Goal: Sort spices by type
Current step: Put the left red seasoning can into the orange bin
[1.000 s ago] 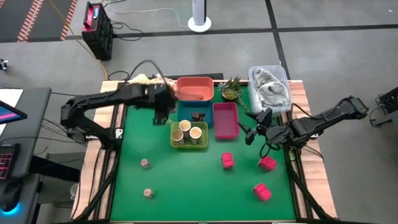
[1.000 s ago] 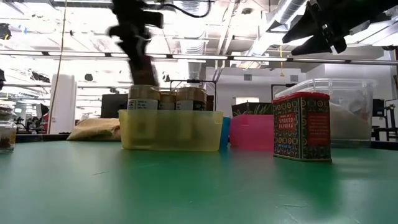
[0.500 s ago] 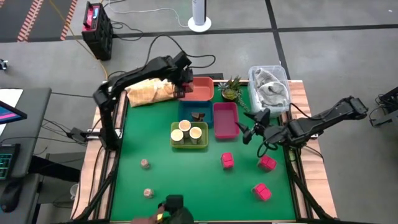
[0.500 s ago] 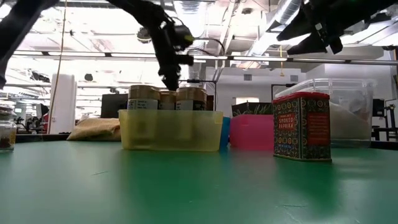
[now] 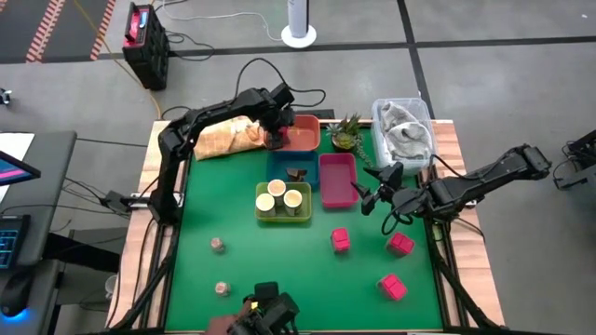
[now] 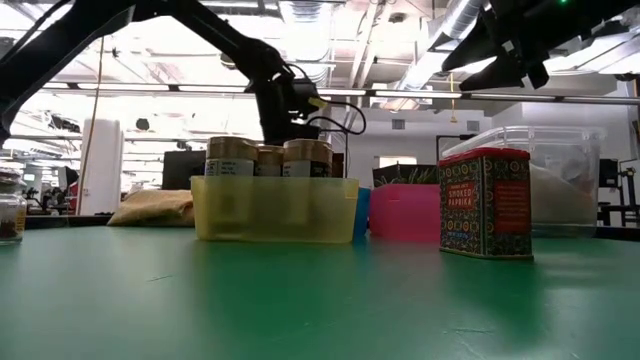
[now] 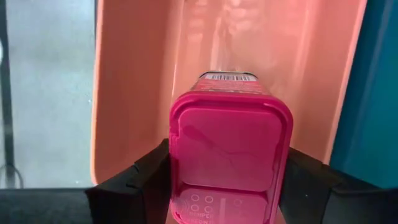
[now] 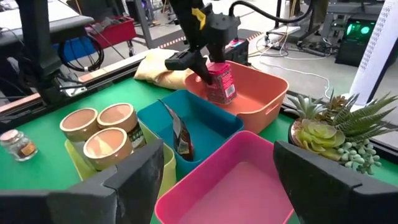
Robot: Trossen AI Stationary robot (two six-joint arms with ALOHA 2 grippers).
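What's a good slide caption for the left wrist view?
Left claw releasing a pink spice box over the salmon tray.

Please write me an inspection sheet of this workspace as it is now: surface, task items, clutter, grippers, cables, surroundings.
Surface: green mat on a wooden table.
Task items: three pink tins loose on the mat; a fourth pink tin being released over the orange tray; three cream-lidded jars in the yellow tray; two small jars loose; dark piece in the blue tray.
Clutter: plant, clear tub, tan bag, empty pink tray.
Grippers: left gripper opening around the tin; right gripper open, beside the pink tray.
Cables: on the floor behind.
Surroundings: black case, white stand base.
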